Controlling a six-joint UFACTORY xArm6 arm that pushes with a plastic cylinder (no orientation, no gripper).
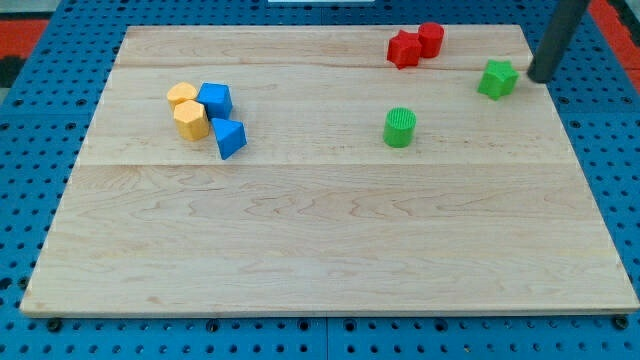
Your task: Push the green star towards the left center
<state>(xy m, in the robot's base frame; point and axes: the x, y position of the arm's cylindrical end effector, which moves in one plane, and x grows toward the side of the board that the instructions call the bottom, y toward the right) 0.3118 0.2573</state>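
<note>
A: Listed left to right on the worktop (320,250): upper left cluster, two yellow blocks (187,110) touching a blue cube-like block (215,99) and a blue wedge (230,137); mid-board, green cylinder (399,127), standing alone; view's top, right of centre, two red blocks (415,44), touching each other.

B: And the task's item?

A: Green star (497,78), upper right, near the right edge; well apart from the left centre, so barely begun by this reckoning.

B: Tip placement?

A: My tip (540,78), just to the view's right of the green star, near but seemingly not touching; narrow gap, hard to confirm.

B: Key relation?

A: Star lying directly left of my tip; leftward and slightly downward line wanted; green cylinder close to that path, likely to be clipped if aimed low.

B: Pose?

A: Dark rod descending from the view's top right corner, pointing straight down; no claw fitted, so nothing open, closed or held.
</note>
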